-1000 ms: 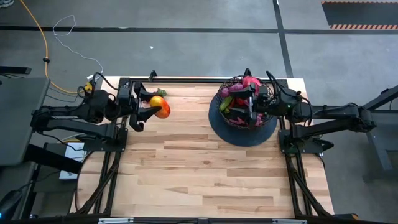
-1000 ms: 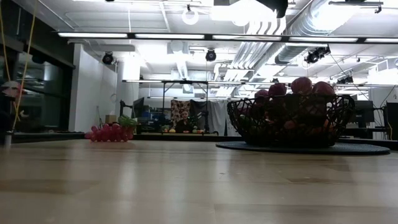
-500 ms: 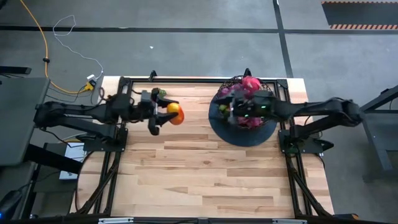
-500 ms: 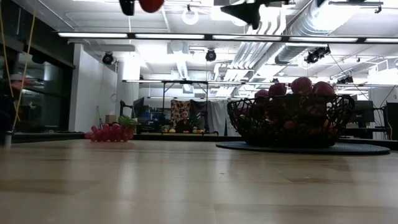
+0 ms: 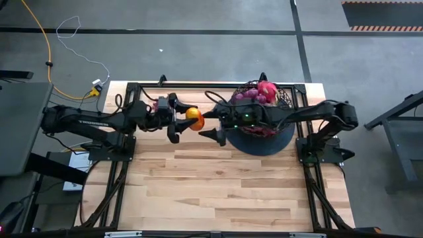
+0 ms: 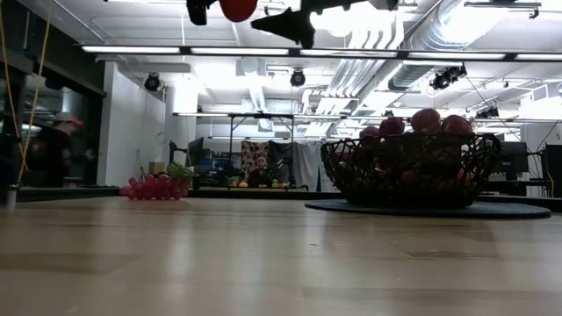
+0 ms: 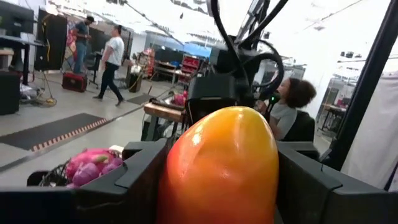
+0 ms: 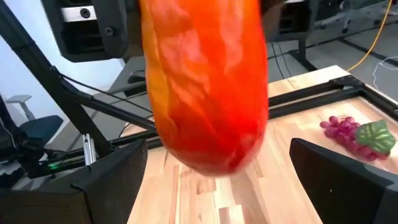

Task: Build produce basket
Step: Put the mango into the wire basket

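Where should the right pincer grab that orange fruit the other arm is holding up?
Probably the free rounded end of the orange fruit, coming from the basket side. The left pincer clamps its far half; the right pincer is open, facing it.

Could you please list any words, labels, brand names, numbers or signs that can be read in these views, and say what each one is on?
"TROSSEN" can be read, in white on the left arm; no legible text shows on the left hand, the right hand, the orange-red fruit, the basket, the table or the grape bunch.
In the left wrist view, the distant room's shelves and equipment are too blurred to show any text.
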{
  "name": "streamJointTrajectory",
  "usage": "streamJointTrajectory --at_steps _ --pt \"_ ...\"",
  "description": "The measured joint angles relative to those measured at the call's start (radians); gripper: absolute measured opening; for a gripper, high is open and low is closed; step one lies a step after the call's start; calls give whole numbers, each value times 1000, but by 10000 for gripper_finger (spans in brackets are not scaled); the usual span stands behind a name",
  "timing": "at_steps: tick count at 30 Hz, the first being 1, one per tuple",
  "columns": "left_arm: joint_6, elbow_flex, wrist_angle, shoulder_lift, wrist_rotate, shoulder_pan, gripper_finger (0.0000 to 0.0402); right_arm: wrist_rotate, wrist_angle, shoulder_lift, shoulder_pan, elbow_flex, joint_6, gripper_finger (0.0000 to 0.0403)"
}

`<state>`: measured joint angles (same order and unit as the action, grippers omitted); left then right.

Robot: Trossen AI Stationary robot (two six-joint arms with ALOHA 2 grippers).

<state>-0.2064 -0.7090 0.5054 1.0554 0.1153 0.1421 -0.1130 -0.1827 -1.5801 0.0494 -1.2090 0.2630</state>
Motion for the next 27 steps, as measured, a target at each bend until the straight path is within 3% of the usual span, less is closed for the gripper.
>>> streamJointTrajectory --at_steps 16,20,27 --pt "-10 1 14 8 -22 0 234 -14 -40 -85 0 -92 -1 378" --pt "-10 1 14 8 -22 0 234 -4 -56 -83 0 -92 2 348" --pt "-10 1 11 8 -20 0 234 0 -54 -83 0 -92 7 259"
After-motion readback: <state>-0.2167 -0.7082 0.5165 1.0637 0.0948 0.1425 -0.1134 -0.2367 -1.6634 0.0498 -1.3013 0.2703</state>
